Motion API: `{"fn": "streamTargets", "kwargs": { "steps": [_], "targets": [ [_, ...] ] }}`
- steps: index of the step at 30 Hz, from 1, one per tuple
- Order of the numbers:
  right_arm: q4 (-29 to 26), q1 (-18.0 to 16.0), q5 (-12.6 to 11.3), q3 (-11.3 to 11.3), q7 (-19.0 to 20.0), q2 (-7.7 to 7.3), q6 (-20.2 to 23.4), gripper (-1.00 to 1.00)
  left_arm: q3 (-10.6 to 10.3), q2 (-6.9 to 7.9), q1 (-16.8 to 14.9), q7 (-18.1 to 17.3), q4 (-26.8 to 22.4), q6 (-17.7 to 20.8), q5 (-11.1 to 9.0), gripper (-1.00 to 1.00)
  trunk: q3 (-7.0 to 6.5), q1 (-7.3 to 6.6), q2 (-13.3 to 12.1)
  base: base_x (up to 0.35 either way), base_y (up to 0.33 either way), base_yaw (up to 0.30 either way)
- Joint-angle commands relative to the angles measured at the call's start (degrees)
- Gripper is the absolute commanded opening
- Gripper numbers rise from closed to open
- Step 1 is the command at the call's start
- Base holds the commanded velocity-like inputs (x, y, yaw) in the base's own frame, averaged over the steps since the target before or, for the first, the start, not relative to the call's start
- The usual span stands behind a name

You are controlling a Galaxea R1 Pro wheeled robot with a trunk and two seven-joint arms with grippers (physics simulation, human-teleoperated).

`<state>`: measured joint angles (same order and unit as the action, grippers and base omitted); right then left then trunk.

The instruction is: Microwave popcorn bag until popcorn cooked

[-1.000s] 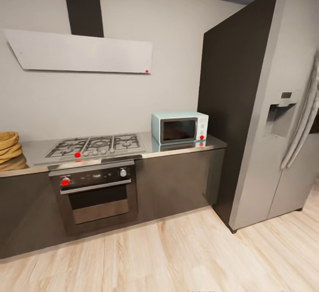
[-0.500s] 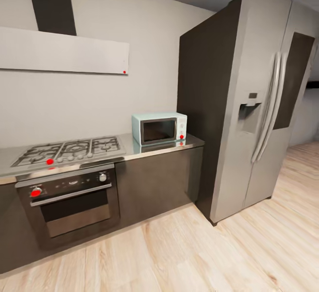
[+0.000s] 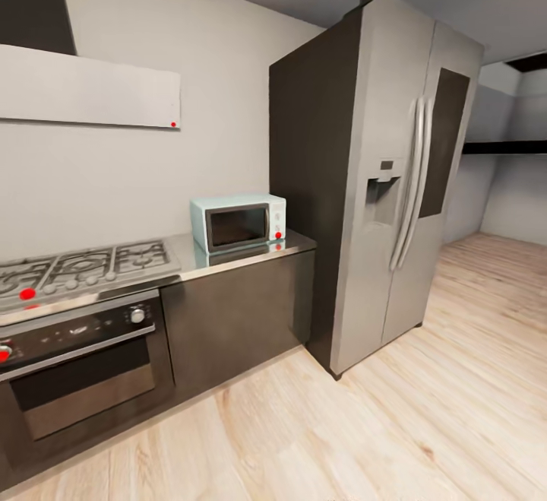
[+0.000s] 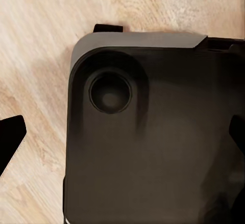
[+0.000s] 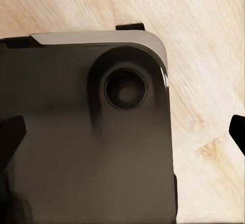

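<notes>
- On the long grey steel countertop (image 3: 228, 261), beside the tall grey fridge (image 3: 380, 174), stands the small mint-blue microwave (image 3: 238, 222), dark glass door closed, red light lit.
- Both wrist views face the robot's dark rounded base (image 4: 153, 142) over pale wood floor (image 4: 35, 40).
- Both grippers' finger spread: cannot tell.

Tall steel fridge (image 3: 395, 174) stands right, gas hob (image 3: 80, 267) over built-in oven (image 3: 76, 368) left, pale wood floor (image 3: 425, 425), probably laminate.
</notes>
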<state>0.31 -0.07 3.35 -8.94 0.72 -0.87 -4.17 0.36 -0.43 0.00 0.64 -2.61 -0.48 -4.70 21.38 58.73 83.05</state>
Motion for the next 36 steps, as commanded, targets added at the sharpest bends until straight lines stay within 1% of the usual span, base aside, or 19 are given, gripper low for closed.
{"fn": "streamTargets", "kwargs": {
  "steps": [1, 4, 17, 36],
  "targets": [
    [0.04, -0.02, 0.35, -0.47, 0.07, -0.01, -0.22, 1.0, -0.01, -0.01, 0.0, 0.07, -0.03, -0.05, -0.5, 1.0, 0.02, 0.0, 0.03, 0.0, 0.0, -0.281],
    [0.04, -0.02, 0.35, -0.52, 0.07, -0.06, -0.22, 1.0, 0.04, -0.01, 0.0, 0.07, -0.03, -0.06, -0.54, 1.0, -0.02, 0.0, 0.03, 0.0, 0.0, -0.109],
    [0.04, -0.02, 0.52, -0.44, -0.43, -0.17, -0.21, 1.0, -0.01, -0.1, 0.0, 0.07, -0.03, -0.05, -0.45, 1.0, -0.02, 0.0, 0.03, 0.014, -0.008, -0.001],
    [0.04, -0.02, 0.35, -0.47, -0.54, -0.01, -0.14, 1.0, -0.02, 0.06, 0.0, 0.07, -0.03, -0.09, -0.49, 1.0, -0.02, 0.0, 0.03, 0.231, -0.173, 0.0]
  ]
}}
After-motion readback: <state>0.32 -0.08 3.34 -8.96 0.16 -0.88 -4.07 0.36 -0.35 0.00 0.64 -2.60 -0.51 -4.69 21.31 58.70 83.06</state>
